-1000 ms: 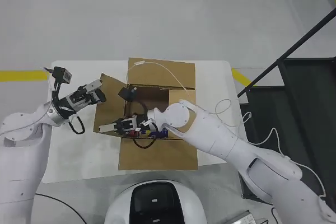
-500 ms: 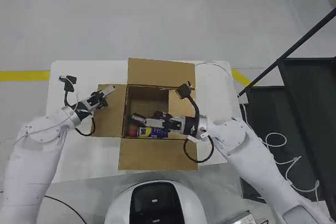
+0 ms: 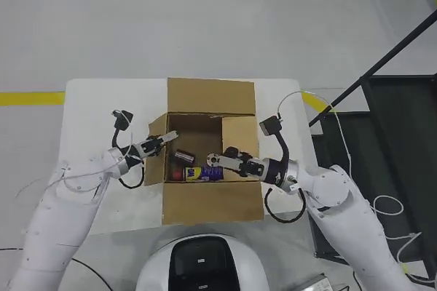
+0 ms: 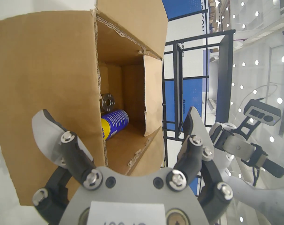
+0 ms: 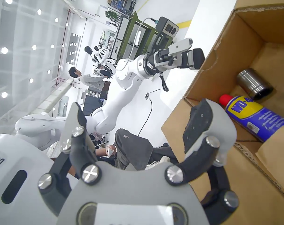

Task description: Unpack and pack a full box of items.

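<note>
The spray can (image 3: 202,172) lies sideways in the box (image 3: 213,204), rigid, smooth, likely slippery, best pinched mid-body, while the left gripper (image 3: 167,137) and right gripper (image 3: 215,157), at the box's sides, hold jaws wide, empty.

The box (image 3: 211,96) stands at the centre of the table (image 3: 95,109), right flap folded inward, the others outward. Inside, the spray can (image 3: 202,173) lies on its side along the wall nearest the robot. The metal cylinder (image 3: 183,156) lies just behind it, toward the left wall. The left claw (image 3: 169,137) is at the rim of the left wall. The right claw (image 3: 215,158) is over the box's right half, near the can.
</note>
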Controlling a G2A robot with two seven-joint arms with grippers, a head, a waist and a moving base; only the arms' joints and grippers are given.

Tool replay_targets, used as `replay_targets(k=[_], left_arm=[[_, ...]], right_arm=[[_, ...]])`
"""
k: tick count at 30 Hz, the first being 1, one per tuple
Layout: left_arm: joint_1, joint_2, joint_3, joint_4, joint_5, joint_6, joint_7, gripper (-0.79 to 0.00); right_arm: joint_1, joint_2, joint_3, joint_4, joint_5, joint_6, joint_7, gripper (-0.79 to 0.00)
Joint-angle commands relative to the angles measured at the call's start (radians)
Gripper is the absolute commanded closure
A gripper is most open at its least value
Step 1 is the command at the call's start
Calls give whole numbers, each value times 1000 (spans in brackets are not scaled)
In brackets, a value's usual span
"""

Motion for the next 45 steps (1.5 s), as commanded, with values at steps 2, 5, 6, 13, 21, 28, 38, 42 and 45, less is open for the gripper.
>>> replay_targets(k=[2,5,6,13,21,28,38,42,45], left_arm=[[-3,-2,17,-4,8,9,-9,-785],[-9,-5,27,-3,7,6,12,-785],[-11,-6,27,-1,4,5,20,-785],[8,-4,-35,-59,-88,-63,69,-785],[0,-1,-49,-203,-114,-53,45,-785],[-188,-44,140,-121,-100,29,86,-785],[-468,-173,472,204,-99,26,206,-785],[-521,-215,541,308,-98,-29,220,-785],[-531,-223,553,330,-94,-50,209,-785]], right_arm=[[-4,1,7,1,3,2,-2,-785],[-7,2,11,-2,2,4,-3,-785],[-8,2,12,-3,-1,6,-2,-785],[-14,9,18,-5,-2,28,71,-785],[-23,25,60,21,-15,86,191,-785],[-129,40,184,20,52,35,193,-785],[-204,49,251,24,115,-11,207,-785],[-202,49,248,26,119,-12,210,-785],[-202,49,248,26,119,-12,210,-785]])
